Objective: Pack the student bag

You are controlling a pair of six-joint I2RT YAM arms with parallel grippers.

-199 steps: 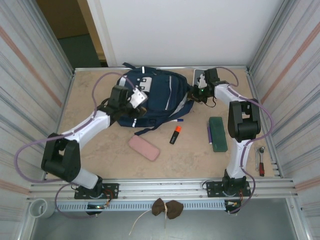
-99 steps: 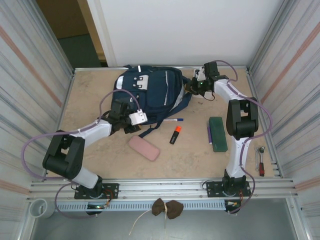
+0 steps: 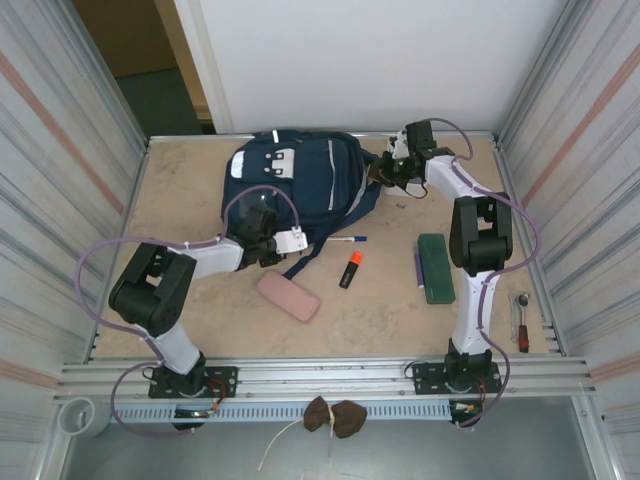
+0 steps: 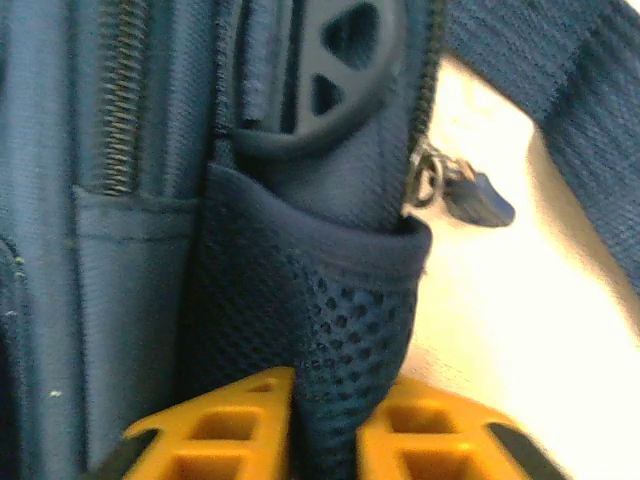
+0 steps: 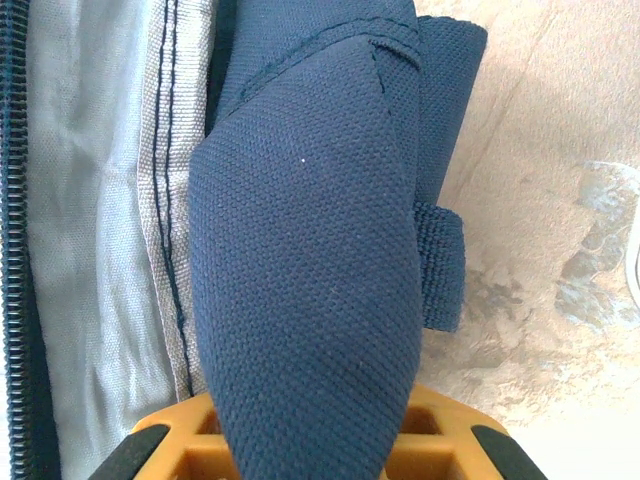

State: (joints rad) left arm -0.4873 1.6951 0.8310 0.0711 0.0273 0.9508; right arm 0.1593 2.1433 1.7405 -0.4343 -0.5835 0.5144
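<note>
The student bag [image 3: 305,180], a navy backpack with white patches, lies at the back of the table. My left gripper [image 3: 263,240] sits at its near left edge. In the left wrist view the gripper [image 4: 325,430] is shut on the bag's mesh side pocket [image 4: 350,310], with the yellow fingers [image 4: 220,420] pinching the mesh. My right gripper [image 3: 386,172] is at the bag's right side. In the right wrist view it [image 5: 310,440] is shut on a navy fabric fold [image 5: 300,250], beside the grey lining [image 5: 90,200] and a zipper.
In front of the bag lie a pen [image 3: 347,240], an orange highlighter [image 3: 350,270] and a pink case [image 3: 288,296]. A green case [image 3: 435,267] lies by the right arm. A red-handled tool [image 3: 521,322] rests by the right rail. Metal walls close in both sides.
My left gripper drew back toward the bag's near left edge and closed on the mesh pocket. The bag shifted toward the back wall. The right gripper kept its hold.
</note>
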